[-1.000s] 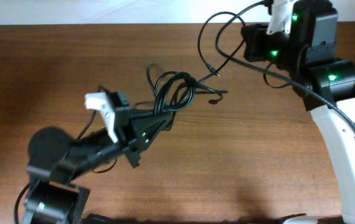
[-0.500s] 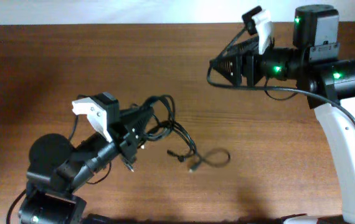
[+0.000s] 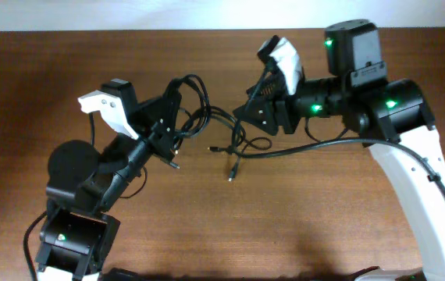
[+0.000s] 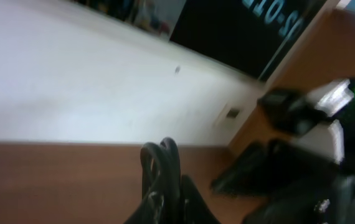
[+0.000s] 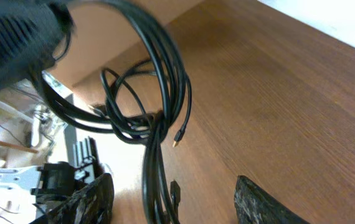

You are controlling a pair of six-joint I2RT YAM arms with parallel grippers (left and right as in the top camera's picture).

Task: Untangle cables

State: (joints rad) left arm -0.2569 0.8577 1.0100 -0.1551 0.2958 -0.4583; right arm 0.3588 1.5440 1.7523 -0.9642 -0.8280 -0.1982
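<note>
Trailing onto the tabletop (image 3: 324, 222) nearest, plug ends (image 3: 230, 175) of the cables (image 3: 201, 115) lay loose. Farther back on the left, the left end effector (image 3: 179, 129) was clamped on the looped bundle. To its right, the right end effector (image 3: 242, 115) stood apart, strands running between its fingers (image 5: 84, 199).

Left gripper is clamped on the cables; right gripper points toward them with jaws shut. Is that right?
Not quite: the right gripper is open. The right wrist view shows its fingers spread wide, the cables hanging ahead of them. The left gripper is indeed clamped on the cables.
</note>
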